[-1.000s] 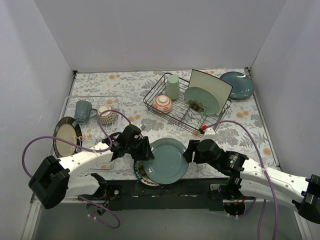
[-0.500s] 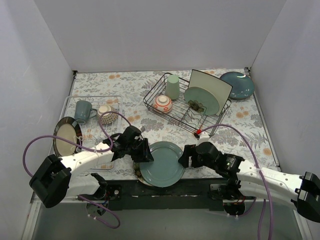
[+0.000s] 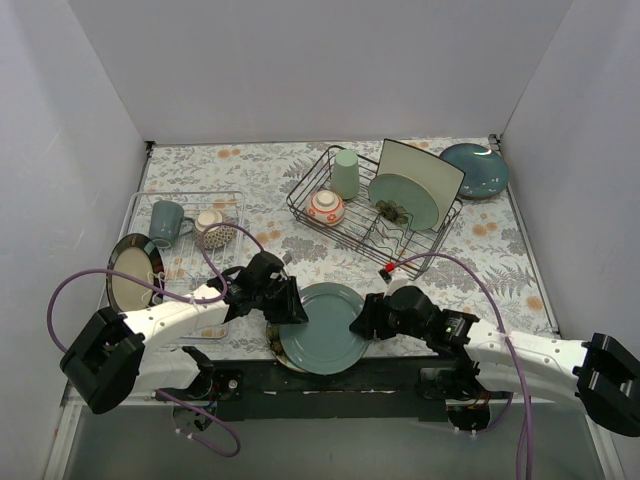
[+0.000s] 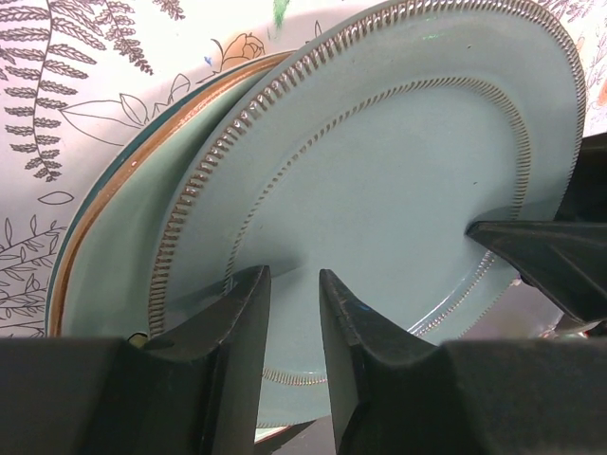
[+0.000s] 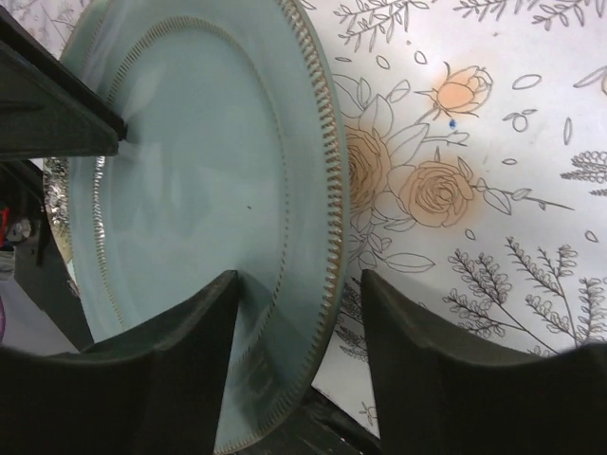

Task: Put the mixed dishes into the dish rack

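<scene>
Since a second ago, the right hand (image 3: 362,322) has slid left to the right edge of the round pale blue-green plate with a beaded rim (image 3: 322,327), and that plate has sunk a little toward the near edge of the counter (image 3: 250,170); the left hand (image 3: 290,310) stays over the plate's face inside its left rim, its fingers (image 4: 248,313) slightly apart and not gripping it; the right hand's fingers (image 5: 204,322) stand wide apart, straddling the opposite rim without pinching it; the plate is tilted over a stack of plates with a brown-edged one (image 4: 104,256) on top.

A white cloth printed with grey ferns and orange roses covers the counter; plain white walls (image 3: 320,70) close it in on three sides.

The black wire dish rack (image 3: 296,196) sits at the back, a little right of centre, just beyond the tilted plate; in it are a pale green handleless cup (image 3: 346,173), a small red-orange patterned bowl (image 3: 326,207), a large white square plate (image 3: 425,165) standing upright, and a round light green plate with flower motif (image 3: 403,200) leaning against it; a dark teal round plate (image 3: 474,170) lies beyond the rack.

At the left, a pale wire tray (image 3: 190,194) holds a grey-green mug (image 3: 167,220) and a small speckled bowl (image 3: 215,228); a dark-rimmed plate (image 3: 130,272) leans beside it.
</scene>
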Action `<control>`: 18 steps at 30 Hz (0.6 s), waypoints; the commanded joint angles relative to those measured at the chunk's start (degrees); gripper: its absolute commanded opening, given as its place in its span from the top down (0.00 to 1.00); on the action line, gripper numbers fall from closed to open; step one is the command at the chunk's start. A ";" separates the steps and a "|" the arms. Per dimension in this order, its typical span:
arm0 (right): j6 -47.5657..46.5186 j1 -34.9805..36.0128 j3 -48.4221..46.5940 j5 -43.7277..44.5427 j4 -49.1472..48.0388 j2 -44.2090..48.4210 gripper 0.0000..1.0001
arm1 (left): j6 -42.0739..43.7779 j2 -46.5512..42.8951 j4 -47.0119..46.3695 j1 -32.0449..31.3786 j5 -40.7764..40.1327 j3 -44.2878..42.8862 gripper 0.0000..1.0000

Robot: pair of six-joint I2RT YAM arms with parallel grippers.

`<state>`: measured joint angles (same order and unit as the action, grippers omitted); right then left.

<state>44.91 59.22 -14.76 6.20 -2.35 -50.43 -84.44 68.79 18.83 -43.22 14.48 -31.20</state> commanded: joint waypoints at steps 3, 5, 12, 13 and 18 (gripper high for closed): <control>2.47 -0.07 -0.26 1.53 0.66 -1.33 0.51 | 1.12 0.55 3.14 -0.55 -2.26 2.28 0.73; 2.64 -0.07 -0.96 3.64 2.26 -0.81 0.61 | 1.12 -0.24 3.32 -0.55 -2.26 2.28 0.73; 1.77 -0.07 -4.39 13.56 17.81 1.65 0.77 | 1.47 -2.17 5.16 -0.55 -3.67 1.32 0.70; 1.42 -0.07 -4.83 14.19 20.08 2.53 0.78 | 1.56 -2.43 5.69 -0.55 -4.19 1.06 0.69; 0.10 -0.07 -6.94 18.05 24.14 5.69 0.95 | 2.09 -5.68 8.32 -0.55 -6.74 -2.18 0.55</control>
<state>51.11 59.61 -20.32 12.03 7.40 -46.11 -84.14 66.00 21.28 -43.77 13.30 -31.22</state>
